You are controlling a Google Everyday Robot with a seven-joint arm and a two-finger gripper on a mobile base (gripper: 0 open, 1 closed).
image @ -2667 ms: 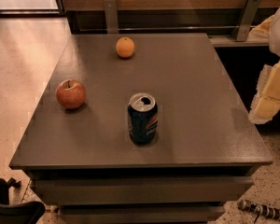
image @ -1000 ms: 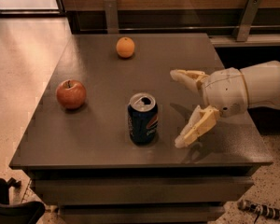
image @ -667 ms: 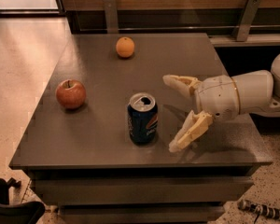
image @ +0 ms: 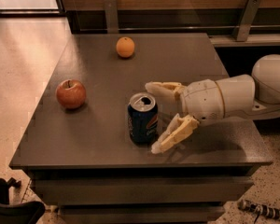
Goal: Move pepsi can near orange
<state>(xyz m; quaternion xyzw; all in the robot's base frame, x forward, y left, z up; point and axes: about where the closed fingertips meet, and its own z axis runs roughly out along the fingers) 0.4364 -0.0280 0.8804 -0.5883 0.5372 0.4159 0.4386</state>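
Observation:
The dark blue pepsi can (image: pixel 143 118) stands upright near the front middle of the grey table (image: pixel 98 73), its opened silver top showing. The orange (image: pixel 125 47) lies at the far side of the table, well behind the can. My gripper (image: pixel 152 117) reaches in from the right at can height. Its two pale fingers are spread wide, one behind the can's right side and one in front of it. The can sits just left of the gap between them, and I cannot tell whether they touch it.
A red apple (image: pixel 71 94) with a stem lies on the left part of the table. A wooden wall with metal brackets (image: pixel 245 17) runs behind the table. The table's front edge is close to the can. Dark objects lie on the floor at bottom left and bottom right.
My arm has come in from the right edge and moved left across the table, so the open fingers now reach the can's right side. The can, orange and apple have not moved.

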